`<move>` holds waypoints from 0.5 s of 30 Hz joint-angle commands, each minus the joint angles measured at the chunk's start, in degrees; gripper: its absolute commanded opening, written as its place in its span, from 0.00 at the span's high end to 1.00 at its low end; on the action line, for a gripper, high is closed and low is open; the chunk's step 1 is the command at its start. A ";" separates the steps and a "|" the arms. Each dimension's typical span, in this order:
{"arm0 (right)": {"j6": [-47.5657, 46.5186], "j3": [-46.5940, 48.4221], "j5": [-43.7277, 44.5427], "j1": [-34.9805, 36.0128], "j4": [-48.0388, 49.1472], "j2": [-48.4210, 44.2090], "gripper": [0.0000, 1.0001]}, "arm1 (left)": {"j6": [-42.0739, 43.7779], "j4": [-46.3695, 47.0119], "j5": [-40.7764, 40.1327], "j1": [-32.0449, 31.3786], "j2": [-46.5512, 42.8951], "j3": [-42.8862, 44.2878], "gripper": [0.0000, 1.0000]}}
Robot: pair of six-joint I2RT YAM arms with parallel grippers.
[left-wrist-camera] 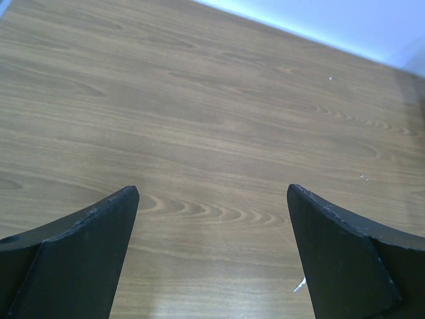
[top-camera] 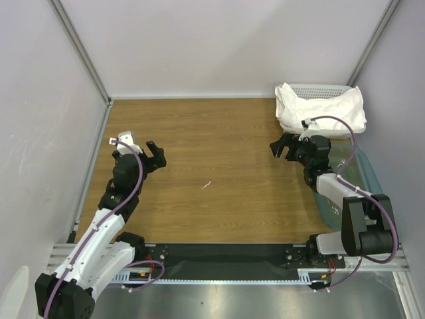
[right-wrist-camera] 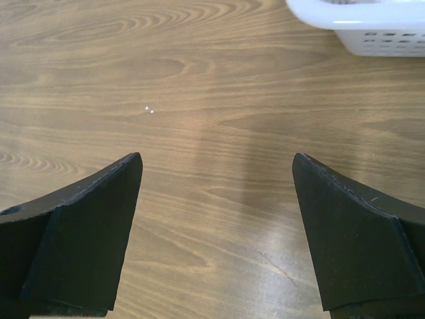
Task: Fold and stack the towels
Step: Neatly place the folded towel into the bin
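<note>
Wood-grain table (top-camera: 212, 146) smooth, faint sheen; white towel (top-camera: 319, 109) soft cloth; basket (right-wrist-camera: 372, 20) perforated glossy plastic.

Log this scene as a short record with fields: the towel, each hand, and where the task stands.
towel: white towel heaped in the white basket, spilling over its rim
basket place: far right corner of the wooden table
left hand: open, empty
right hand: open, empty, near the basket
task state: nothing folded or stacked yet

The black two-finger left gripper (top-camera: 157, 153) at nine o'clock and black two-finger right gripper (top-camera: 279, 145) at two o'clock hover, jaws spread wide
</note>
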 commanded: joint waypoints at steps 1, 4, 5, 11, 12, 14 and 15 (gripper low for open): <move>-1.73 1.93 1.91 0.28 2.61 -1.97 0.00 | 0.69 4.67 -0.10 0.35 -1.27 -0.66 0.00; -1.90 2.90 1.64 0.28 1.55 -1.88 0.00 | 0.60 4.41 0.25 0.35 -1.27 -0.57 0.00; -1.82 2.81 1.55 0.28 1.64 -1.97 0.00 | 0.52 4.24 0.34 0.35 -1.27 -0.57 0.00; -1.38 2.81 1.29 0.19 2.16 -2.85 0.00 | -0.10 3.88 0.25 0.26 -1.80 -0.39 0.00; -1.46 2.72 1.29 0.28 2.34 -2.85 0.00 | -0.19 3.71 0.25 0.26 -1.80 -0.48 0.00; -1.64 3.16 1.03 0.28 1.99 -2.67 0.00 | -0.36 3.45 -0.09 0.35 -1.98 -0.48 0.00; -1.81 3.16 0.85 0.28 1.90 -2.59 0.00 | -0.36 3.44 -0.10 0.26 -1.98 -0.57 0.00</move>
